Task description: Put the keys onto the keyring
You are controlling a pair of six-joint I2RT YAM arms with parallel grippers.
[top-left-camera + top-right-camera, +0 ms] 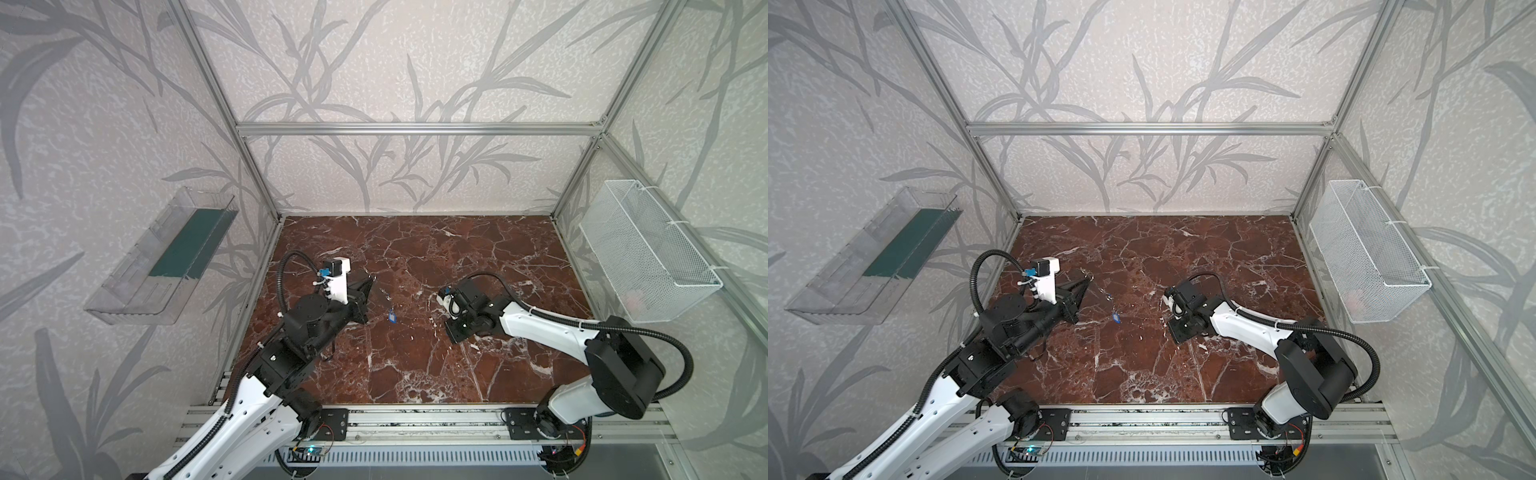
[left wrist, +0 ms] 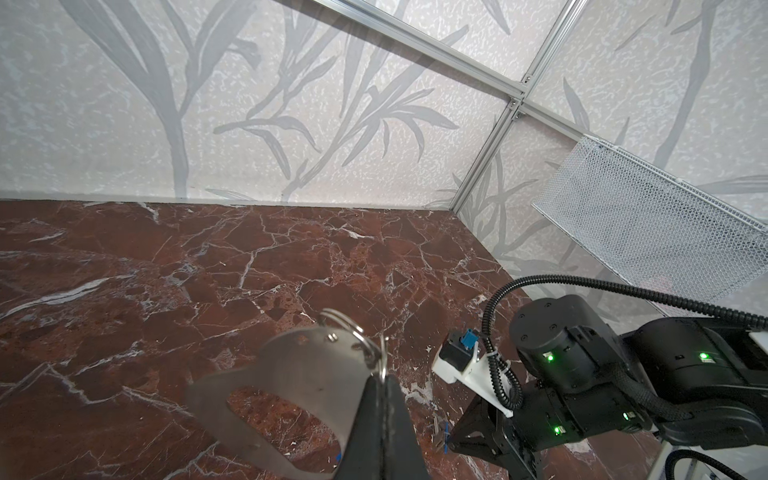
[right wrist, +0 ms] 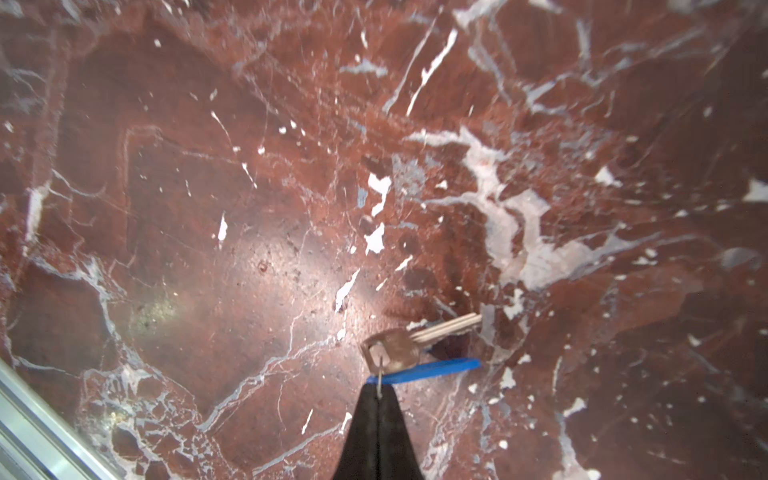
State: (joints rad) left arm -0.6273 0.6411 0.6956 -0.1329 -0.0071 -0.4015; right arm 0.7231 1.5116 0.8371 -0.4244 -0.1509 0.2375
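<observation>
In the left wrist view the keyring (image 2: 307,365), a flat grey metal plate with an oval cut-out, is raised above the marble. My left gripper (image 2: 384,376) is shut on its edge, where metal rings (image 2: 353,332) hang. In both top views a blue tag (image 1: 391,316) (image 1: 1116,318) dangles to the right of my left gripper (image 1: 371,278). My right gripper (image 3: 379,388) is shut on the small ring of a silver key (image 3: 399,345) that carries a blue tag (image 3: 432,370), just over the tabletop. The top views hide that key under my right gripper (image 1: 455,332). The left wrist view shows it (image 2: 440,434).
A clear plastic bin (image 1: 166,257) hangs on the left wall. On the right wall is a white mesh basket (image 1: 648,253). Aluminium rails (image 1: 415,419) edge the front of the red marble tabletop (image 1: 415,365), which is walled on three sides.
</observation>
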